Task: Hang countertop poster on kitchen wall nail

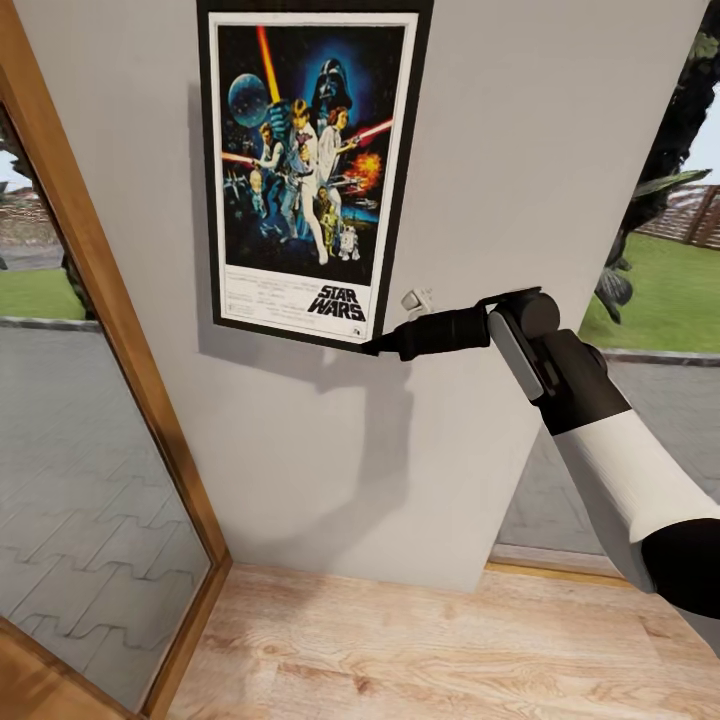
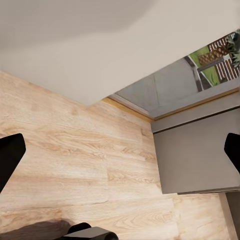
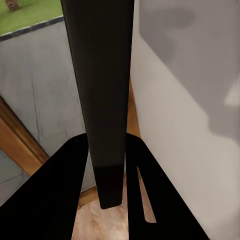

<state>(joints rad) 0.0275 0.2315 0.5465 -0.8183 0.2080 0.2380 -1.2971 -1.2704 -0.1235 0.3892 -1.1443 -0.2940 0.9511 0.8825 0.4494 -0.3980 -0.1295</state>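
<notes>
head view: the poster (image 1: 310, 170) is held a little off the wall (image 1: 520, 150), its lower corner pinched by the right end effector (image 1: 385, 346); if not hooked, it may drop once released.

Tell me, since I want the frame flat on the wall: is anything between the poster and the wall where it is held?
Yes, one finger of the right tool. The poster stands a little off the grey wall, with the right tool clamped on its lower right corner. A small white fitting sticks out of the wall beside that corner, clear of the frame.
</notes>
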